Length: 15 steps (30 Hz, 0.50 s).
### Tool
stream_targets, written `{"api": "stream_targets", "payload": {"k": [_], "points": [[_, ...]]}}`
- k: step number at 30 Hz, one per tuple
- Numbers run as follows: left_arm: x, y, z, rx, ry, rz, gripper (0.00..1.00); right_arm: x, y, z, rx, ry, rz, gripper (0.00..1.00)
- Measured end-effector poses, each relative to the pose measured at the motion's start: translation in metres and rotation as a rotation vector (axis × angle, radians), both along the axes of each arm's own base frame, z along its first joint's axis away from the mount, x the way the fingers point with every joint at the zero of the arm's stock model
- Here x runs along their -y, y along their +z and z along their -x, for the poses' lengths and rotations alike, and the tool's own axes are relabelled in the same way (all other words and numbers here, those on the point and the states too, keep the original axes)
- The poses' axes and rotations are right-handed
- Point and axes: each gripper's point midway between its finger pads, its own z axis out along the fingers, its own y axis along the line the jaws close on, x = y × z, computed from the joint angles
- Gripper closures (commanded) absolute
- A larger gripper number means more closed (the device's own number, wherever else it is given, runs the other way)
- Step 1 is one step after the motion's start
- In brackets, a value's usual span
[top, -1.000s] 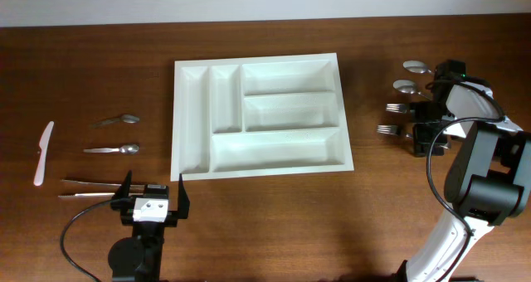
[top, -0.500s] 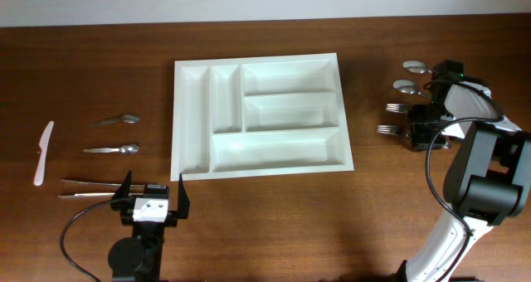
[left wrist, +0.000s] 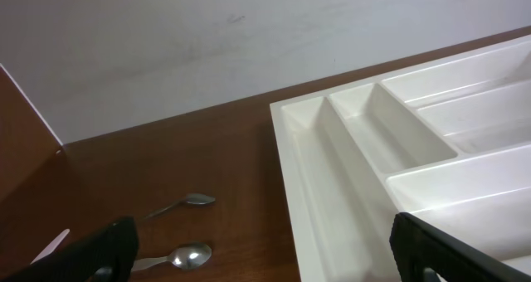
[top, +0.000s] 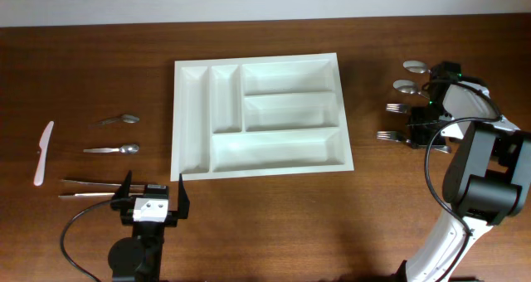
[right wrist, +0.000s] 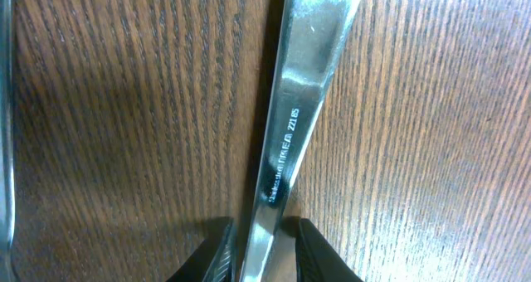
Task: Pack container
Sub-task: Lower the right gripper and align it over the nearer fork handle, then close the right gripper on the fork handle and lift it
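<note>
The white tray (top: 274, 149) lies flat at the middle of the wooden table (top: 332, 224), all five compartments bare, its two narrow slots towards the left arm. At the table's right side, the right gripper (top: 421, 126) is down on the wood; its wrist camera shows its fingertips (right wrist: 319, 253) closing around the stamped steel handle of a fork (right wrist: 290, 124) that lies flat on the grain. From overhead the fork's tines (top: 386, 135) point towards the tray, well apart from it. A second fork (top: 394, 108) lies just above it, and two large spoons, one (top: 405, 85) above the other (top: 415, 66), sit beyond that. The left gripper (top: 153, 187) hangs near the tray's front left corner with its jaws spread wide and nothing between them. To its left lie two teaspoons, one (top: 120, 119) above the other (top: 112, 149), a white knife (top: 43, 153) and two slim metal pieces (top: 87, 182), too thin to identify.
</note>
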Motion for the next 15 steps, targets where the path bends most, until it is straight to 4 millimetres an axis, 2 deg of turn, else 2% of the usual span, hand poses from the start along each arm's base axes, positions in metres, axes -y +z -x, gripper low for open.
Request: {"api": "stream_targets", "payload": {"k": [7,10,15], "points": [[0.0000,-0.0001,0.0000,0.000,0.000,0.000,0.01,0.0005,0.0000,0.0019,-0.008,0.003,0.004,0.86],[0.0000,-0.0001,0.0000,0.000,0.000,0.000,0.01,0.0009,0.0000,0.0018,-0.008,0.011,0.005,0.96],[0.0001,-0.0001,0.0000,0.000,0.000,0.000,0.01,0.0026,0.0013,0.0026,-0.018,0.067,0.012,0.96]]}}
